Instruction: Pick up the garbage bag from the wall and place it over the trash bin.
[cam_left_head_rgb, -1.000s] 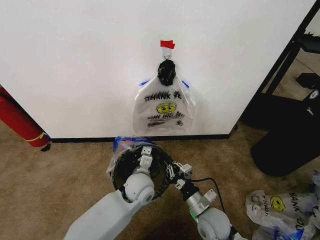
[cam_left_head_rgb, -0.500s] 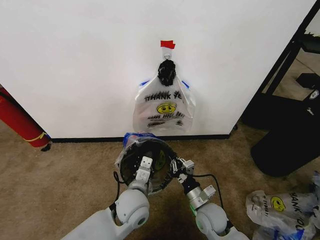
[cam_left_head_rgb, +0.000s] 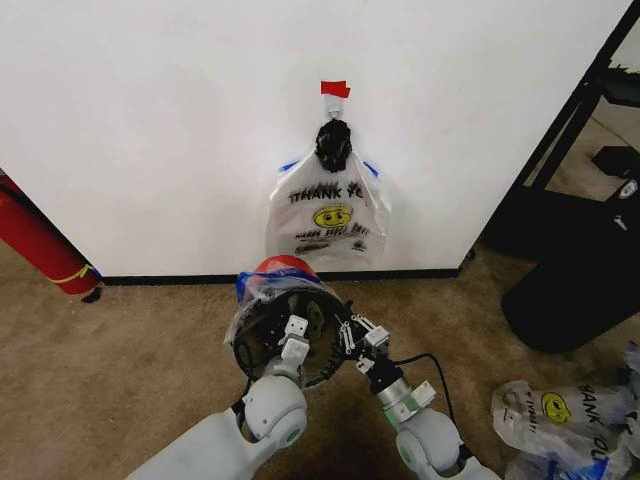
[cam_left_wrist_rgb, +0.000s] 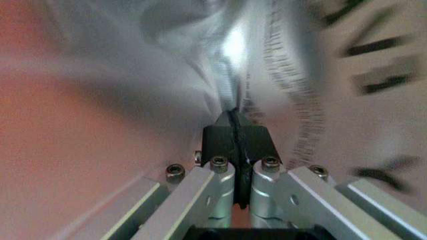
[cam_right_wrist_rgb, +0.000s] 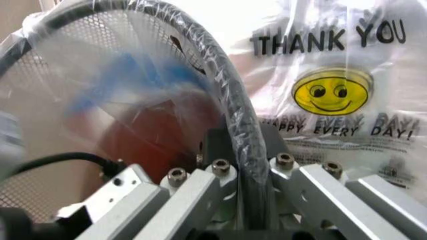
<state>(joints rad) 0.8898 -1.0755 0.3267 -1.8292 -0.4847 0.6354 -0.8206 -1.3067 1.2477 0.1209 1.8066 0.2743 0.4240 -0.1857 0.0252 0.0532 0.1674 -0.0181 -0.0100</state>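
Head camera is looking forward and down from above both arms, taking in the wall (cam_left_head_rgb: 150, 120) beyond the grippers. Left wrist camera is looking along its closed fingers (cam_left_wrist_rgb: 235, 145), pressed close against plastic. Right wrist camera is facing past the trash bin (cam_right_wrist_rgb: 230, 117) rim toward the wall-hung bag, sharing both with the head view.

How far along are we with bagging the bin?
Done: a garbage bag is off the wall and draped over the trash bin, which is tipped, red base showing. In hand: the left gripper is shut on bag film; the right gripper clamps the plastic-covered rim. Left: seat the bag evenly and release. Another bag hangs on the hook.
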